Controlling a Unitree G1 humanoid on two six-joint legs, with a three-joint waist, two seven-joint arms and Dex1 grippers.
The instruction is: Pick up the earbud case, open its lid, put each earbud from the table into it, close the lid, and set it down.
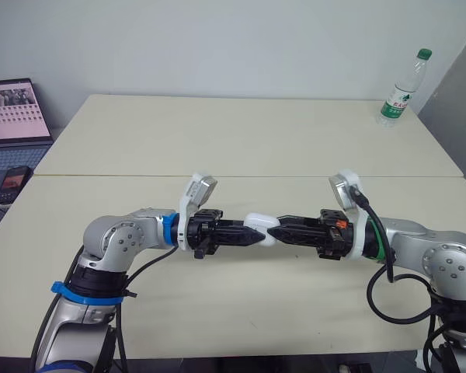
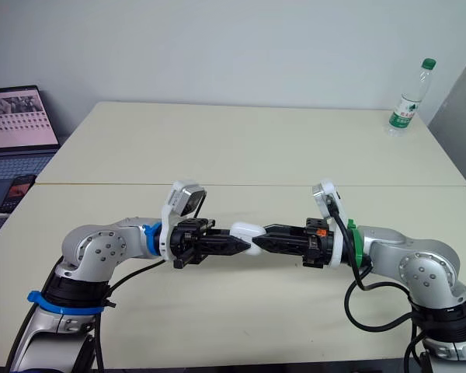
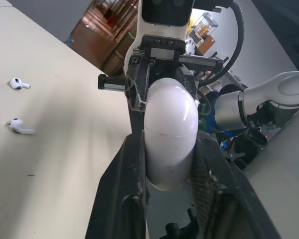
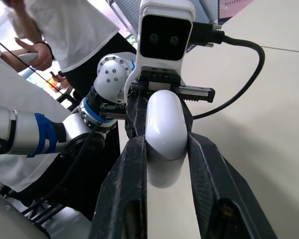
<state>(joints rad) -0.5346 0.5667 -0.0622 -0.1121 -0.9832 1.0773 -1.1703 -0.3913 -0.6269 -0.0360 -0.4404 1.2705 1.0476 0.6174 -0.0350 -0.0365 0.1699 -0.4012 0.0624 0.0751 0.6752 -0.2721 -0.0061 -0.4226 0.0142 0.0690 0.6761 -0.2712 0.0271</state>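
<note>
The white earbud case (image 1: pixel 260 228) hangs above the near table, held level between both arms with its lid closed. My left gripper (image 1: pixel 251 234) is shut on its left end and my right gripper (image 1: pixel 274 231) is shut on its right end, the fingertips almost meeting. In the left wrist view the case (image 3: pixel 169 134) shows a thin lid seam across its middle. Two white earbuds (image 3: pixel 17 83) (image 3: pixel 19 126) lie on the tabletop beyond, apart from each other. The right wrist view has the case (image 4: pixel 164 129) clamped between black fingers (image 4: pixel 132 164).
A water bottle (image 1: pixel 402 89) stands at the far right of the back table. An open laptop (image 1: pixel 12 116) and a phone (image 1: pixel 14 180) sit at the left. A seam (image 1: pixel 248 176) joins the two tables. A person in a white shirt (image 4: pixel 65 30) stands behind.
</note>
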